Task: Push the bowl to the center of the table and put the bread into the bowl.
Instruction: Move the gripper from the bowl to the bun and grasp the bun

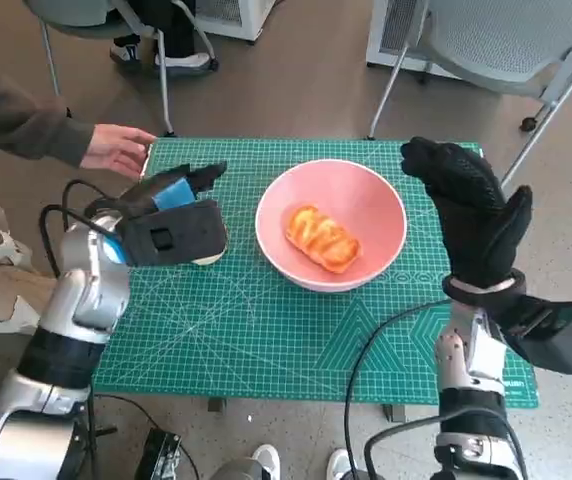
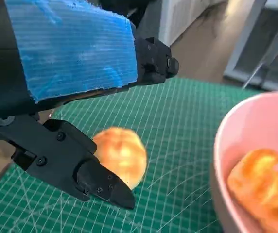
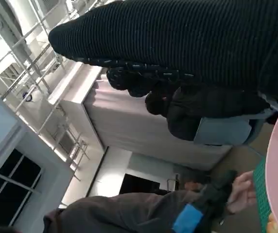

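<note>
On our green gridded counter [image 1: 266, 340], chairs [image 1: 526, 45] behind, the bread [image 1: 322, 239] lies diagonally inside the pink bowl [image 1: 366, 200]; both hands [image 1: 171, 215] [image 1: 476, 215] empty, fingers apart.

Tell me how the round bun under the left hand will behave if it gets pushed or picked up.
The bun looks rounded and domed, so a sideways push would probably roll or scoot it across the mat rather than tip it. Its glossy, puffy crust suggests it is light and soft, likely to dent under a hard squeeze. The left hand hovers over it, so a gentle grip seems wise.
</note>
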Robot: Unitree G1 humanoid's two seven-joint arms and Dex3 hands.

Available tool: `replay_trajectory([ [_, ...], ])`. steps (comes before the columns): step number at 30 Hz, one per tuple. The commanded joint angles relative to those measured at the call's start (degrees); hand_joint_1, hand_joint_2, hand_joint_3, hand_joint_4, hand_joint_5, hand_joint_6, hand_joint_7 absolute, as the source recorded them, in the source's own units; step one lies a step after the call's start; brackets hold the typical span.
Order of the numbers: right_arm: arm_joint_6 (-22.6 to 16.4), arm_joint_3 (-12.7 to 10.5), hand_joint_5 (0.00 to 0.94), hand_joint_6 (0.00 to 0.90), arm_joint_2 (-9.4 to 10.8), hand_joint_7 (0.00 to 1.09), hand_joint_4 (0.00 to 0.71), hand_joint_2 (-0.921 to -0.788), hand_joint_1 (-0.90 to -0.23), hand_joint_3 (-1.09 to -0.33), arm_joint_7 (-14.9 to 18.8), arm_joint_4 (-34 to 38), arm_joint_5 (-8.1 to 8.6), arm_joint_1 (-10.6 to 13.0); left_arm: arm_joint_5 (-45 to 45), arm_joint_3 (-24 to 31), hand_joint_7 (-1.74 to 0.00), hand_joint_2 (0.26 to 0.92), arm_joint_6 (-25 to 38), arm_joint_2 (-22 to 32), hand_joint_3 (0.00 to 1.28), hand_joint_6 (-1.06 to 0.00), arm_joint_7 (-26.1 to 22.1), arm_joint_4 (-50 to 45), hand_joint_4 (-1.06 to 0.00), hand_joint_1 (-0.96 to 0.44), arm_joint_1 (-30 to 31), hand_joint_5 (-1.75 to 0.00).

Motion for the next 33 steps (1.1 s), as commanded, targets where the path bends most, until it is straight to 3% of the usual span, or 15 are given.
replay_trajectory([
  [1,0.3,0.0,0.001,0.073,-0.1,0.54,0.237,-0.921,-0.642,-0.762,-0.7,0.5,-0.40,1.3,1.9,-1.6,0.00,0.682,0.5,-0.4,0.00,-0.14,0.6,3.5,0.00,-0.30,-3.0,0.00],
  [33,0.3,0.2,0.000,0.076,0.5,0.53,0.233,-0.921,-0.642,-0.764,-0.9,0.5,-0.35,1.7,7.1,-12.0,0.00,0.694,-1.5,-10.0,0.00,-0.14,6.8,40.0,0.00,-0.31,-16.1,0.00],
])
